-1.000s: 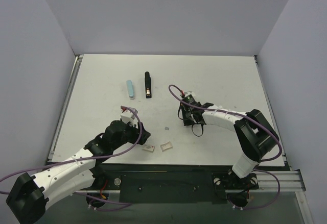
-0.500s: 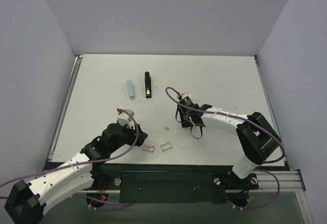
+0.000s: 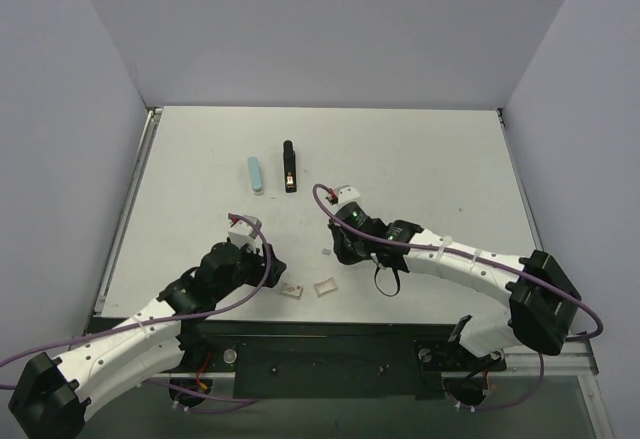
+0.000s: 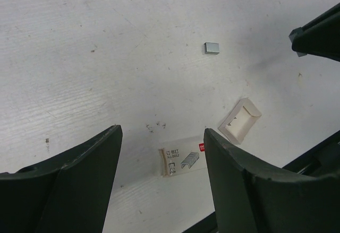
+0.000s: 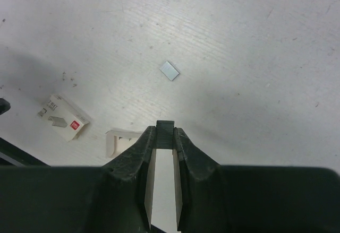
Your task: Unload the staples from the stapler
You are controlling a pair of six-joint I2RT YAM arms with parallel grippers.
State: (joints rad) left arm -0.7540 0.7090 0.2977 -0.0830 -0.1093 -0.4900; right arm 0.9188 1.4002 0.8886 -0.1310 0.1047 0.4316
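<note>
At upper centre of the top view lies the stapler (image 3: pixel 289 166), well apart from both arms. The right gripper (image 5: pixel 164 129), closed on a small grey strip, hovers by a small staple strip (image 5: pixel 170 70) (probably the unloaded staples), and the left gripper (image 4: pixel 161 135) hangs spread wide.

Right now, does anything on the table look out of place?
Yes. The staple box is pulled apart, its printed sleeve and tray lying separately near the front edge, and a small grey strip, probably staples, lies loose on the table just beyond them.

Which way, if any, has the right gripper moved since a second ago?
Yes: the right gripper moved left and down-frame, closer to the small metal strip.
</note>
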